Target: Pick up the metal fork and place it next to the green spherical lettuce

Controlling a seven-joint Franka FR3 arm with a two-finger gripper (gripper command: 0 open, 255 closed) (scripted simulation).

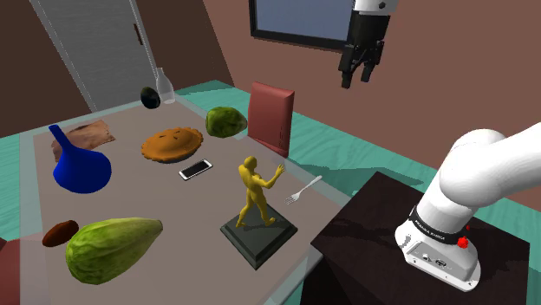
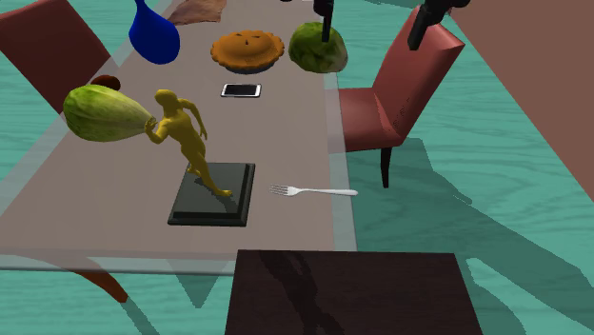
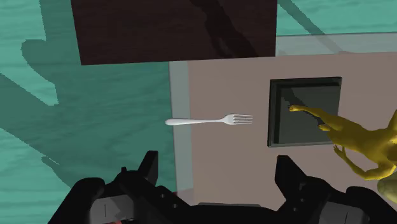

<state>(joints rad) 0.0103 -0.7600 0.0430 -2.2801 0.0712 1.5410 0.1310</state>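
A silver fork (image 1: 303,189) (image 2: 314,191) lies flat on the brownish tabletop close to the edge nearest the stand, tines pointing toward the statue's base. In the wrist view the fork (image 3: 210,119) lies far below, just ahead of the fingers. The round green lettuce (image 1: 224,121) (image 2: 317,46) sits at the table's far side, beside the red chair. My gripper (image 1: 357,80) (image 3: 217,173) hangs high in the air above the table's edge, open, with nothing between its fingers.
A gold figure on a dark slab (image 1: 256,227) stands close to the fork. A pie (image 1: 173,144), a phone (image 1: 196,169), a blue vase (image 1: 80,166) and a long green vegetable (image 1: 113,247) lie farther along. A red chair (image 1: 270,117) stands at the table's side.
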